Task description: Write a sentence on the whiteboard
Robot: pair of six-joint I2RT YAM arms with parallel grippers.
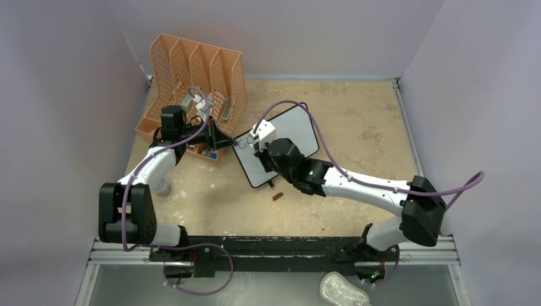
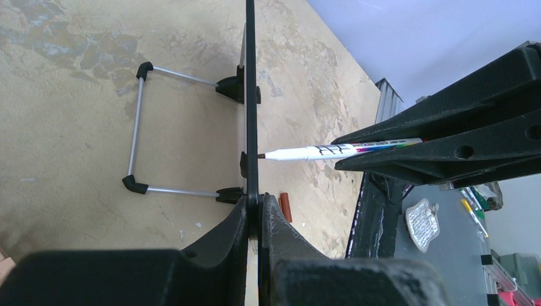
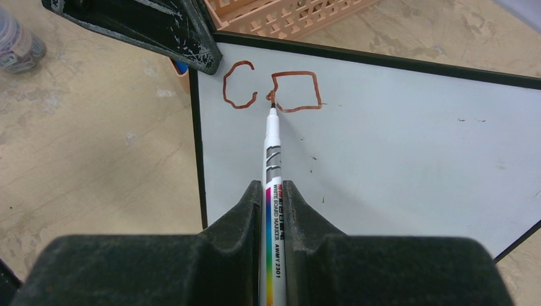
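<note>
Right claw point(image 1: 256, 148): closed on marker point(image 3: 273, 159). Top view: sits at frame centre over whiteboard point(image 1: 293, 131), upper-left corner; left claw point(image 1: 228, 144) pinches that board's left edge. Left wrist view: board edge-on, vertical, centre; marker horizontal, tip meeting its face from the right. Right wrist view: marker points up-frame; sentence point(image 3: 271, 92) reads "C" and boxy "O", upper left; blank board lies rightward.
</note>
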